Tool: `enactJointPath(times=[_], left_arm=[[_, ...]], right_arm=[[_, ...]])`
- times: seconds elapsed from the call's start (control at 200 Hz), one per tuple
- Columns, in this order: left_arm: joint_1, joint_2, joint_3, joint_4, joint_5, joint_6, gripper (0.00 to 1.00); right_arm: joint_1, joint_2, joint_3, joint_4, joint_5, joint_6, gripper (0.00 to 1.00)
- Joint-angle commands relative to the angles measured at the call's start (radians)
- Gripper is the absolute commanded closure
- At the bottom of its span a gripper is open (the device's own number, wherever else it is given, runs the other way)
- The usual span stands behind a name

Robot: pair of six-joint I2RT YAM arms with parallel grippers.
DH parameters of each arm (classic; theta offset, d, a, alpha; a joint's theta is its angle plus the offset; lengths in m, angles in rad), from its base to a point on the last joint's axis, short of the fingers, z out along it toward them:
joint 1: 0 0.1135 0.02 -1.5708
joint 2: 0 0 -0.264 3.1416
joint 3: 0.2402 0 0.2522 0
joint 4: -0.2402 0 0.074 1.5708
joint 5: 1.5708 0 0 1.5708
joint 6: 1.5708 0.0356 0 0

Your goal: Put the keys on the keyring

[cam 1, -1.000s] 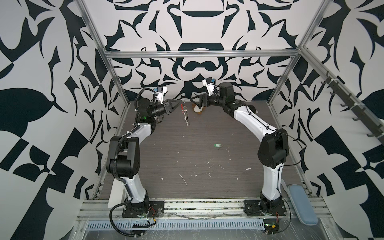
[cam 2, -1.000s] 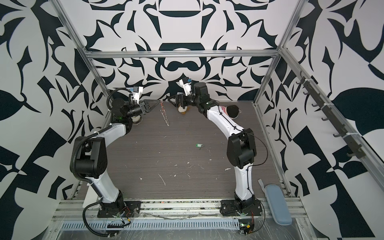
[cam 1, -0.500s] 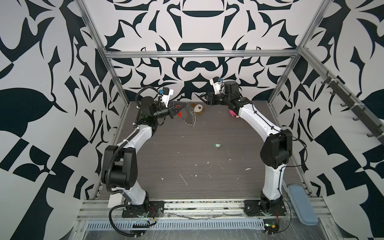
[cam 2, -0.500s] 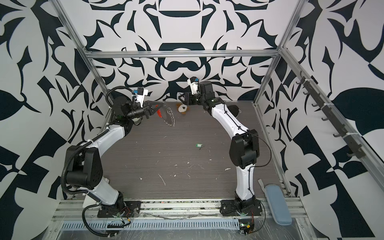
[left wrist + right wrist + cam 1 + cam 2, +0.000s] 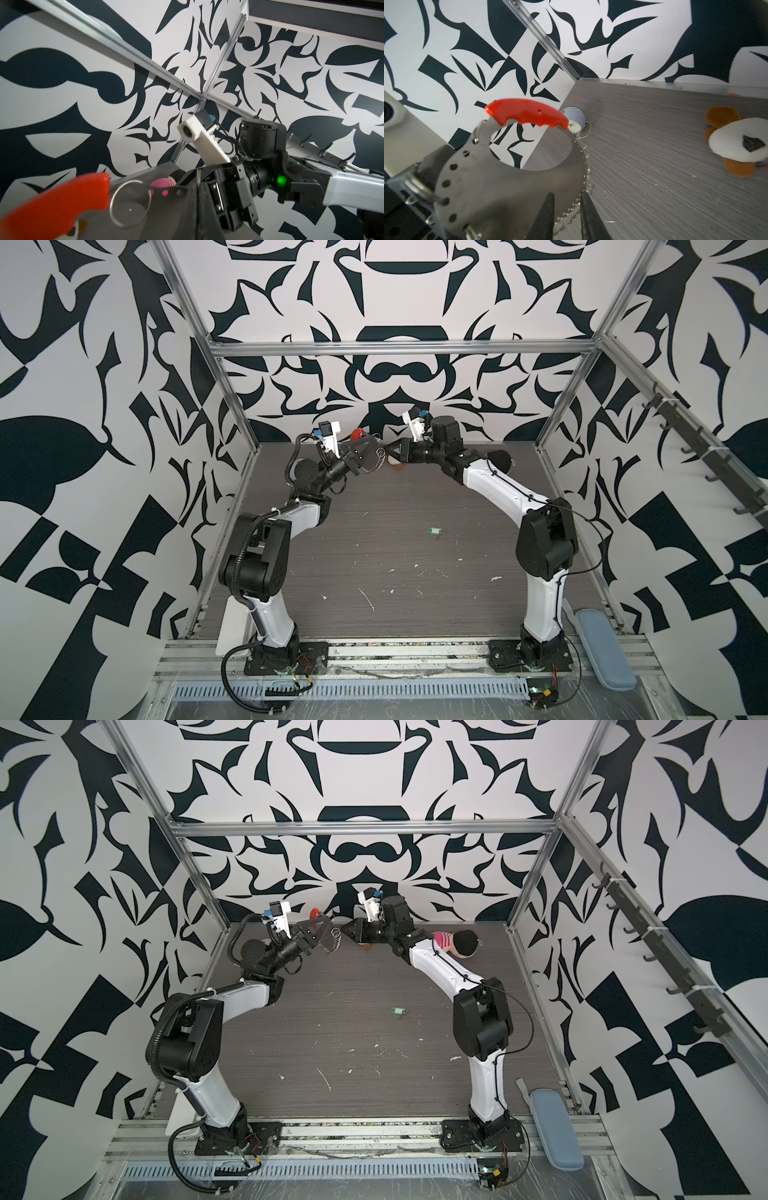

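Keys are lying on the table; left hand is clenching the keyring, right hand straddling its edge, grip unclear.

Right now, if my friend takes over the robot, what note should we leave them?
The left gripper is shut on the keyring, held up over the back of the table.
The right gripper has its fingers on either side of the keyring's small rings. I cannot tell if they pinch yet.
The green key tag lies alone on the table, away from both grippers.
Done: keyring picked up.
Left: fetch the key tag and thread it onto a ring.
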Motion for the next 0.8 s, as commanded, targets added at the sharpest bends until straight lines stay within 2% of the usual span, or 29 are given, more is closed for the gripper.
enactJointPath(times=[0.0, 0.245, 0.795], left_arm=[[-0.005, -0.029, 0.004, 0.106, -0.085, -0.025, 1.00], [-0.039, -0.022, 0.025, 0.105, -0.115, -0.022, 1.00], [-0.053, 0.004, 0.041, 0.106, -0.115, -0.021, 1.00]], right_arm=[[0.010, -0.046, 0.045, 0.062, -0.016, 0.009, 0.73], [0.035, -0.038, 0.064, 0.089, -0.024, 0.030, 0.73], [0.066, -0.024, 0.104, 0.077, -0.023, 0.034, 0.74]])
